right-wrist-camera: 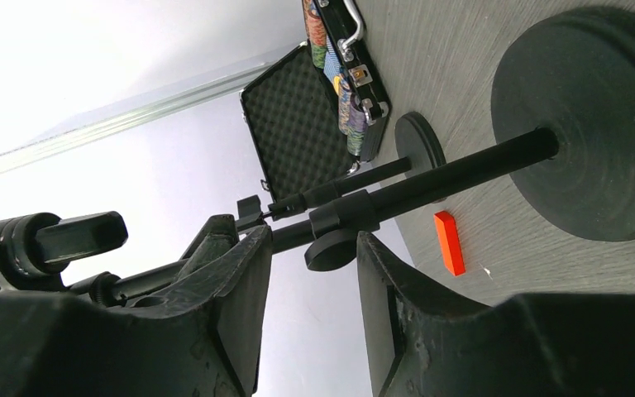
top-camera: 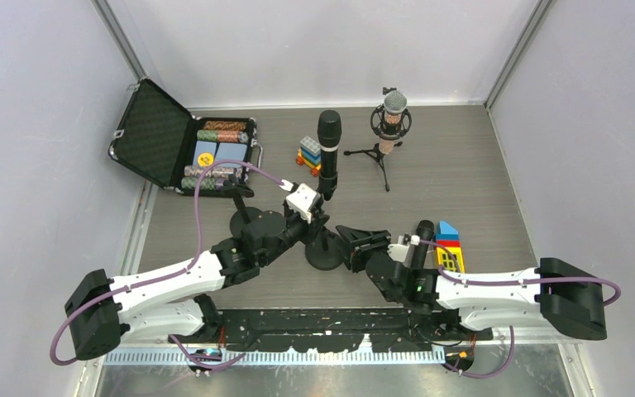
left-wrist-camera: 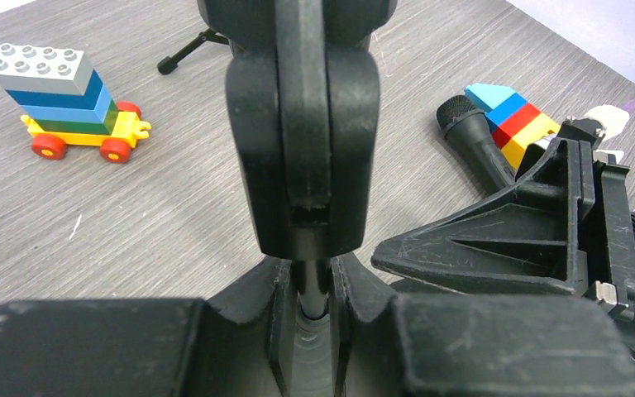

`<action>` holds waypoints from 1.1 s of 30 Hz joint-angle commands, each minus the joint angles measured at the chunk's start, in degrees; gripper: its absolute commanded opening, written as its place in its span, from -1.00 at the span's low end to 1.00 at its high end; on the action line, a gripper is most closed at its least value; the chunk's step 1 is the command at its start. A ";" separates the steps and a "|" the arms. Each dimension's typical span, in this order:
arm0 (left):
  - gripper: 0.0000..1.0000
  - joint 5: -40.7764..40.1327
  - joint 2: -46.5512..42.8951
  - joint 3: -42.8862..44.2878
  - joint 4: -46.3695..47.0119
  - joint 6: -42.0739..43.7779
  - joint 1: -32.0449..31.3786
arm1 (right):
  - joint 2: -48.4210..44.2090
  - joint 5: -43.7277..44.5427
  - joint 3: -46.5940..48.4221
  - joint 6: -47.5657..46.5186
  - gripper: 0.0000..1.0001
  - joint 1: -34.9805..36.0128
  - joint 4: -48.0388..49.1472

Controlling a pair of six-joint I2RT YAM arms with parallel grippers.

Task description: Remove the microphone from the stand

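Our left gripper (left-wrist-camera: pixel 310 288) has its jaws pinched on the thin stand pole (right-wrist-camera: pixel 463 169), right under the clip (left-wrist-camera: pixel 302 149). Our right gripper (right-wrist-camera: pixel 314 248) has its jaws spread to either side of that pole, lower down, and we see no contact there. Above the clip, the black microphone (top-camera: pixel 328 147) stands upright at centre frame in the top view, over the round base (right-wrist-camera: pixel 595 124) on the worktop (top-camera: pixel 463 165).

We judge the microphone to be rigid, fairly weighty and smooth-skinned, so it could slide in a loose grip. The best hold looks like the barrel between the clip and the grille. The clip probably grips by friction, so we would draw the microphone out along its own axis while the pole is braced.
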 commanded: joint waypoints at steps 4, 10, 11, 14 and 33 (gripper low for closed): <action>-1.00 -0.90 -0.18 1.78 0.40 -0.21 -0.19 | 0.94 1.93 0.13 20.69 -0.04 0.21 1.98; -1.00 -0.86 -0.08 1.85 0.48 0.04 -0.19 | 3.52 0.95 0.03 20.91 -0.15 0.13 6.36; -1.00 -0.79 -0.02 1.94 0.40 0.06 -0.27 | 4.13 0.52 0.28 20.88 -0.15 0.13 6.85; -1.00 -0.69 0.12 2.21 0.13 0.15 -0.22 | 4.96 0.29 0.32 21.29 -0.16 0.13 7.44; -1.00 -0.64 -0.08 2.05 -0.03 0.51 -0.21 | 5.53 1.54 -0.39 18.41 -0.46 0.13 12.33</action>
